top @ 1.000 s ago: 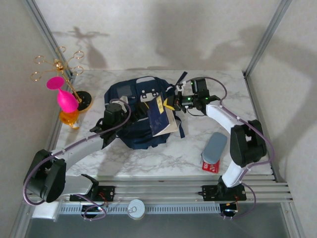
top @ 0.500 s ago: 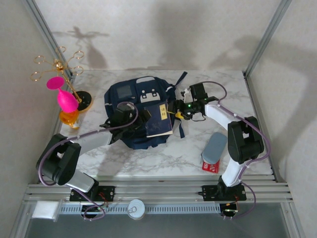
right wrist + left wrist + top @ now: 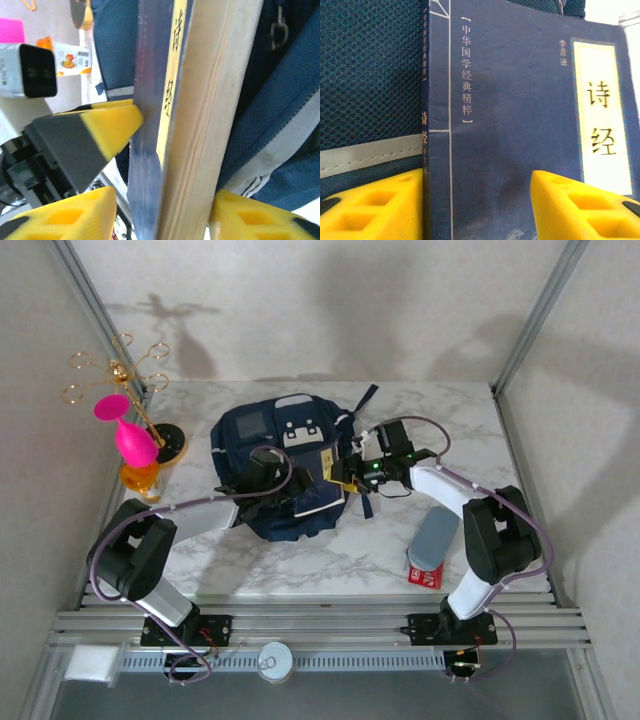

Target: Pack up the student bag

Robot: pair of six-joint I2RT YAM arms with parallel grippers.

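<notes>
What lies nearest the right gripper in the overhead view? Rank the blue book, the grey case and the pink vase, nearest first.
1. Blue book: between the jaws of the right gripper, against the backpack.
2. Grey case: near right side.
3. Pink vase: far left edge.

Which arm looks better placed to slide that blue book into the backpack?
Right, probably: the right gripper straddles the book edgewise, ready to steer it into the student bag; the left gripper just faces its cover.
</notes>
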